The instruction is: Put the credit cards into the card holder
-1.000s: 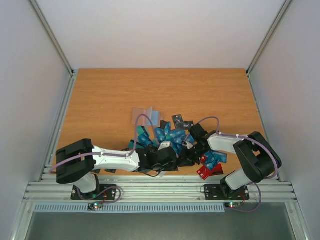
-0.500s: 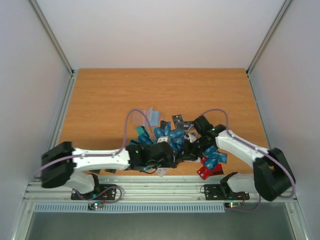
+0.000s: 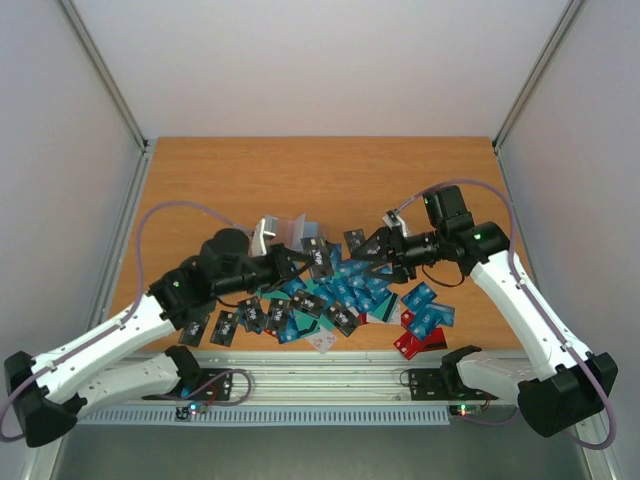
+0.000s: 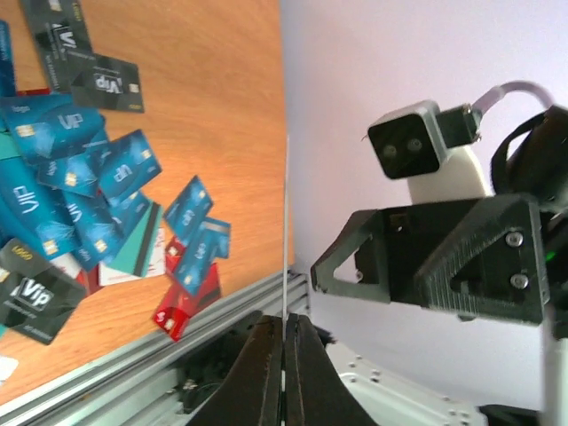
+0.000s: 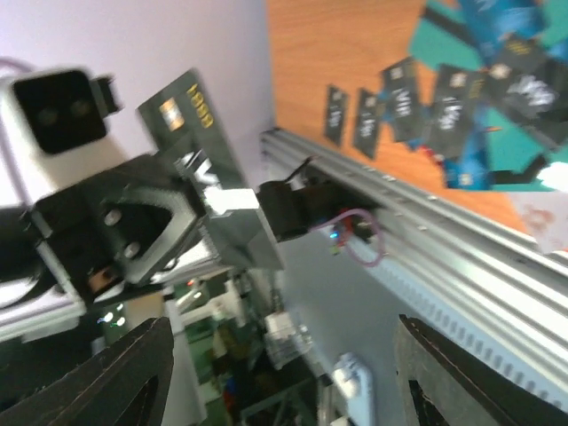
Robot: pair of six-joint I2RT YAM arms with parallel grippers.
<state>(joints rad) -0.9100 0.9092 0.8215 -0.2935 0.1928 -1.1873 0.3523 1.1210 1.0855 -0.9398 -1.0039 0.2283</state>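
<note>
Credit cards, mostly blue with several black, teal and red ones, lie scattered at the table's near middle. Raised above their left side, my left gripper is shut on a black credit card. The left wrist view shows that card edge-on between the closed jaws of the left gripper. In the right wrist view its dark face carries gold marks. My right gripper hovers facing it, open and empty. A dull pinkish flat piece, likely the card holder, lies behind the left gripper.
Red cards sit near the front right of the pile, and a pale whitish card lies at the table's front edge. A metal rail runs along the near edge. Grey walls enclose the left, right and far sides.
Both arms have lifted off the card pile. The left gripper closed and rose with a black card. The right gripper opened and now faces it.
</note>
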